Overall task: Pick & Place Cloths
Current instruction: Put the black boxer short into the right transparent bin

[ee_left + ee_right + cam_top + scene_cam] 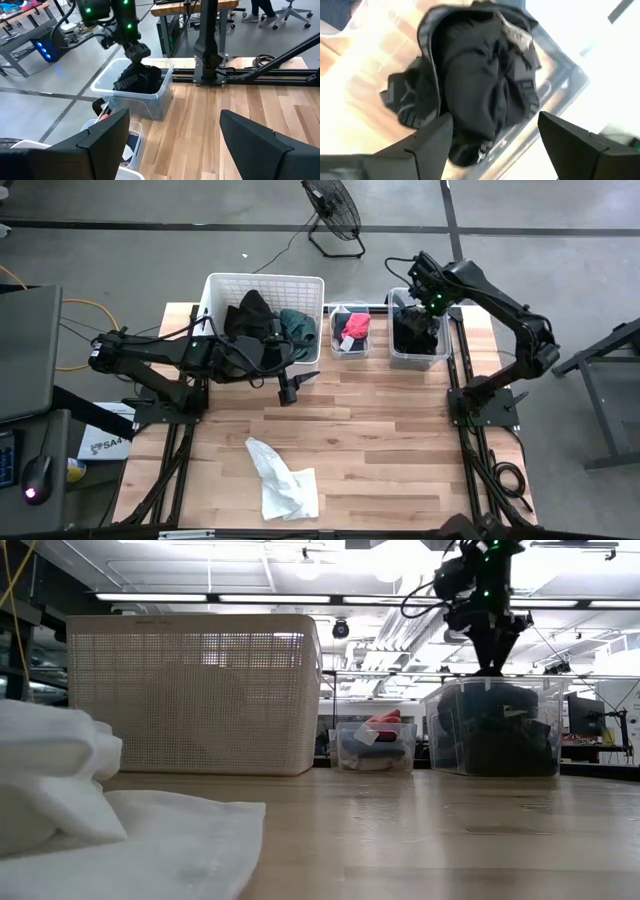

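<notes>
A black cloth point(480, 85) lies bunched in the larger clear tub point(400, 358) at the far right. My right gripper point(495, 145) hangs open just above it, fingers pointing down, clear of the cloth point(140, 80). A white cloth point(285, 480) lies crumpled on the table's near middle. The white basket point(310, 285) at the far left holds black cloth point(250, 315) and teal-green cloth point(298, 325). A small clear tub point(335, 345) holds red-pink and grey pieces point(355, 328). My left gripper point(290, 387) waits open by the basket's near right corner.
The basket, small tub and larger tub stand in a row along the far edge. The middle and near right of the wooden table point(400, 440) are bare. In the low view the white cloth point(100, 810) fills the near left.
</notes>
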Available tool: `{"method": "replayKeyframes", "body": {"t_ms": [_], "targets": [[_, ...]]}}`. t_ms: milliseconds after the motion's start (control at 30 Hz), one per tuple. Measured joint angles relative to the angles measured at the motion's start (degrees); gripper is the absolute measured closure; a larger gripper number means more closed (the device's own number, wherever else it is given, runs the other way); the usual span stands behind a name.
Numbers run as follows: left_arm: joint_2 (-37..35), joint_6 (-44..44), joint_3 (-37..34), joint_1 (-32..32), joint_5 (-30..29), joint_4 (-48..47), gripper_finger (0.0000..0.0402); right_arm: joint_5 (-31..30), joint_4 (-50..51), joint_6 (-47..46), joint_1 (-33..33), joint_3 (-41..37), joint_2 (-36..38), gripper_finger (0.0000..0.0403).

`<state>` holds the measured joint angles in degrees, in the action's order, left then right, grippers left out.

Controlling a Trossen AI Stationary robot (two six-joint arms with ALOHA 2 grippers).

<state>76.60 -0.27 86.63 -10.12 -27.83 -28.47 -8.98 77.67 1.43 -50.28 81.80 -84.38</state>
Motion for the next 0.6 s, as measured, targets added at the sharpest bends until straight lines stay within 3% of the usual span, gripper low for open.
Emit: {"method": "replayKeyframes", "body": {"t_ms": [200, 500, 600], "targets": [[0.0, 0.0, 0.0, 0.0, 0.0, 0.0, 0.0096, 4.5, 0.1, -4.4, 0.0, 0.0, 2.6, 0.0169], [0.0, -3.1, 0.0, 0.0, 0.0, 0.0, 0.0096, 4.4, -8.1, -7.5, -0.2, -7.9, 2.5, 0.0382], [0.0, -3.9, 0.0, 0.0, 0.0, 0.0, 0.0096, 3.9, -11.8, -8.8, -1.0, -13.1, 2.5, 0.0395]]}}
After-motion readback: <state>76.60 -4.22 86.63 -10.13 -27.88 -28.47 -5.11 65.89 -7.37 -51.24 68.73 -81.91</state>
